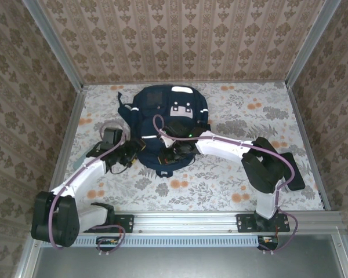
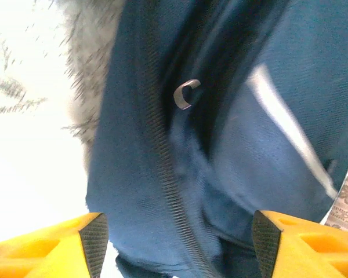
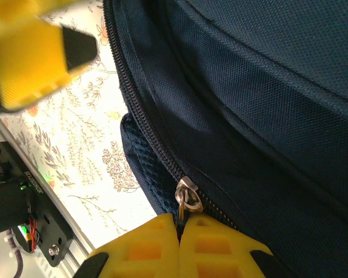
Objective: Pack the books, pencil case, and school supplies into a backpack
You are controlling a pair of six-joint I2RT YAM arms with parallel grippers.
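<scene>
Backpack point(image 1: 153, 104) on table point(image 1: 220, 186), far-ctr

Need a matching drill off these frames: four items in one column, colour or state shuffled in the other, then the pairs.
Column one:
1. left gripper
2. right gripper
3. backpack
4. table

Column two:
A. pale, floral print
B. navy blue
C. shut on the metal zipper pull
D. open, fingers wide apart with fabric between them

Pairs: 1-D, 2-C, 3-B, 4-A
</scene>
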